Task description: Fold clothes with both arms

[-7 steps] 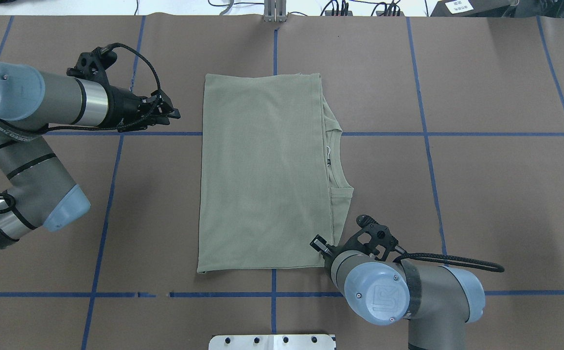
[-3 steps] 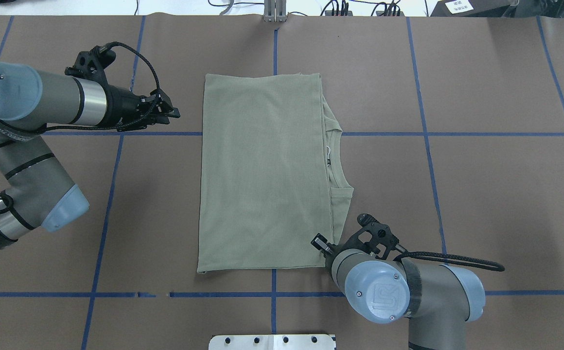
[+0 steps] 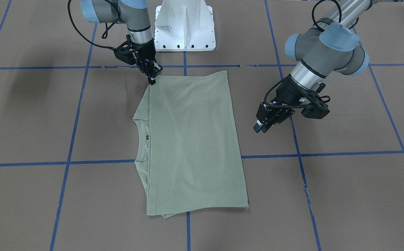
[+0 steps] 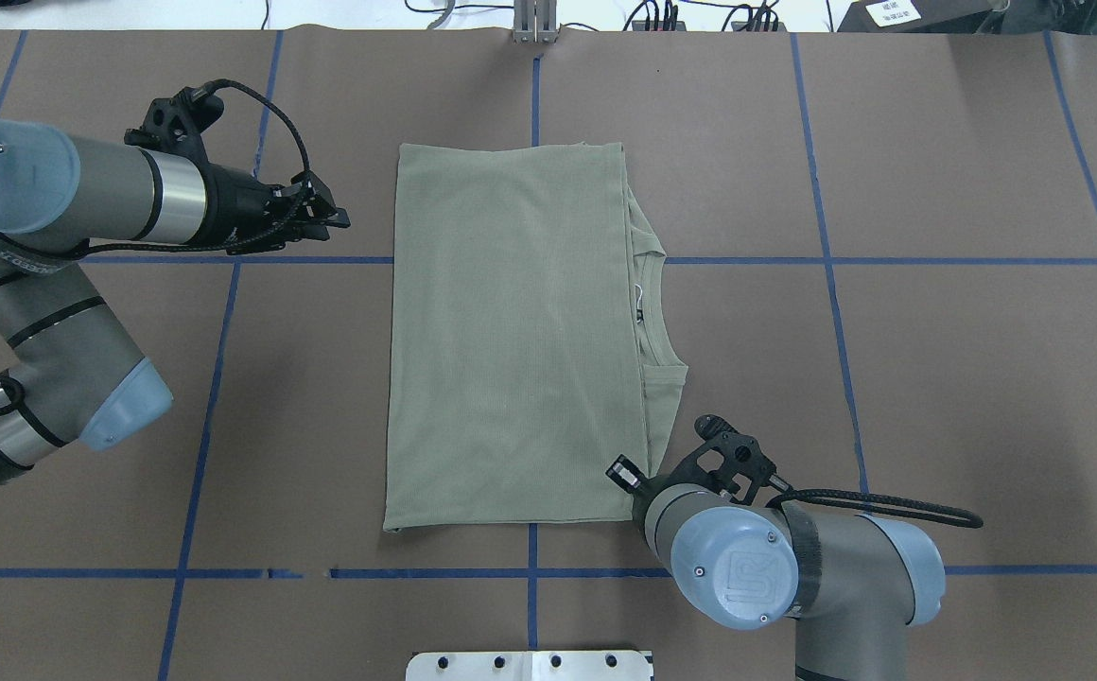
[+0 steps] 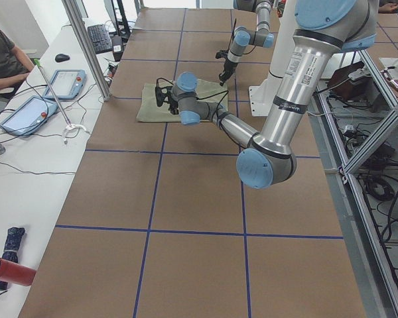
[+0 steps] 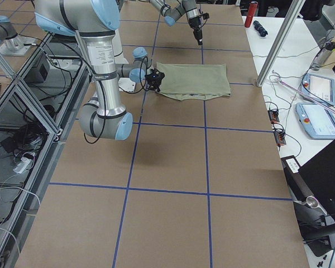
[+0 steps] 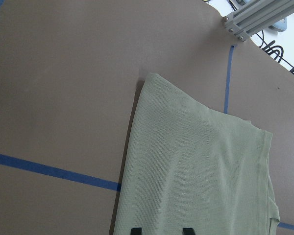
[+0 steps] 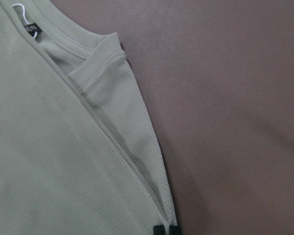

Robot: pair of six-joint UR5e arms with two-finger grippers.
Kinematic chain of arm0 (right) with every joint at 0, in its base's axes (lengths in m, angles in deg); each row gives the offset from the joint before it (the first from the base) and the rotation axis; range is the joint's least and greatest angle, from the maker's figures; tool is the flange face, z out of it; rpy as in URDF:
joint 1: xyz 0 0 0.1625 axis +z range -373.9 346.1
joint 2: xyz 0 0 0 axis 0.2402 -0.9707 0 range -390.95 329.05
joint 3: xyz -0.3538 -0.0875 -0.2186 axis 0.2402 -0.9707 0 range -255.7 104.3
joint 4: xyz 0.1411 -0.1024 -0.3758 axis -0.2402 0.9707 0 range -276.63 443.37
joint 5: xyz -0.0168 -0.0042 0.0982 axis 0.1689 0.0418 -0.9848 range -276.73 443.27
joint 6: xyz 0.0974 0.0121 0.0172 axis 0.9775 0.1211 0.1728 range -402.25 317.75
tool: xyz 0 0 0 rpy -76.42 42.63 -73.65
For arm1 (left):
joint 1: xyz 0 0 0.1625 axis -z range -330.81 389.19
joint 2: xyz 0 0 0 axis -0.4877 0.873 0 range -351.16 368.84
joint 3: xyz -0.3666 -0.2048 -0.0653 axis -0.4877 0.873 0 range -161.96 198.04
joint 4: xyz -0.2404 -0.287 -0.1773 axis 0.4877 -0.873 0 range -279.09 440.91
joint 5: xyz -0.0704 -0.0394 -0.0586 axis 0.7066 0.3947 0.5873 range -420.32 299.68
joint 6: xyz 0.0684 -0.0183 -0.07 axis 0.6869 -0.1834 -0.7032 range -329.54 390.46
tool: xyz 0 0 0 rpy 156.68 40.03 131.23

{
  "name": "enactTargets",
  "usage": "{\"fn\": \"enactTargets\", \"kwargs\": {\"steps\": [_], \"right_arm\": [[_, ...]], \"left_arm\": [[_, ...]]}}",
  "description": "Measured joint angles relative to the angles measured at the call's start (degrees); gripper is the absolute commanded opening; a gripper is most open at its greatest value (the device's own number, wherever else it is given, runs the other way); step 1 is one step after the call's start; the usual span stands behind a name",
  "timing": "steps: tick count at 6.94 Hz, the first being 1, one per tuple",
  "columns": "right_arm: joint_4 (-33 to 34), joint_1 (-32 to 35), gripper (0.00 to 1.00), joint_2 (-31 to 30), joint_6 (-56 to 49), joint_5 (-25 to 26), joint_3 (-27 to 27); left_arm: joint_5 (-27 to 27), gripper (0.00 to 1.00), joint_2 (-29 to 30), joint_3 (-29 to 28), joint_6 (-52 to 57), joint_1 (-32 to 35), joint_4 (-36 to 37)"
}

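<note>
The sage-green shirt [image 4: 511, 331] lies folded into a tall rectangle mid-table, its collar, black label and white string showing at one long edge [image 3: 142, 139]. My right gripper [image 3: 152, 81] points down at the shirt's corner nearest the robot on the collar side. In the right wrist view its fingertips [image 8: 159, 230] sit almost together on the shirt's edge [image 8: 152, 161], shut on it. My left gripper [image 4: 339, 219] hovers off the opposite long edge, clear of the cloth. It is open: the left wrist view shows its pads [image 7: 135, 231] well apart above the shirt [image 7: 201, 171].
The brown table cover carries a grid of blue tape lines [image 4: 823, 260]. The white pedestal base [image 3: 184, 24] stands at the robot's edge, and an aluminium post [image 4: 534, 24] at the far edge. Beside the table, a person [image 5: 3, 59] sits at a white bench with tablets.
The left arm and the right wrist have stayed almost where they were. The shirt has not moved.
</note>
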Motion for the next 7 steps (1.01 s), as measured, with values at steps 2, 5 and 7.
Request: {"fn": "enactTargets", "kwargs": {"steps": [2,5,7], "right_arm": [[0.55,0.14,0.00,-0.18,0.02,0.00,1.27],[3.52,0.12,0.00,-0.89,0.79,-0.22,4.26],[3.74,0.08,0.00,-1.98,0.96,-1.14,5.54]], "left_arm": [[0.00,0.40,0.00,0.14,-0.30,-0.01,0.00],[-1.63,0.42,-3.80,4.91,-8.59,-2.05,-0.04],[-8.05,0.44,-8.05,12.08,-18.26,-9.54,2.27]]}}
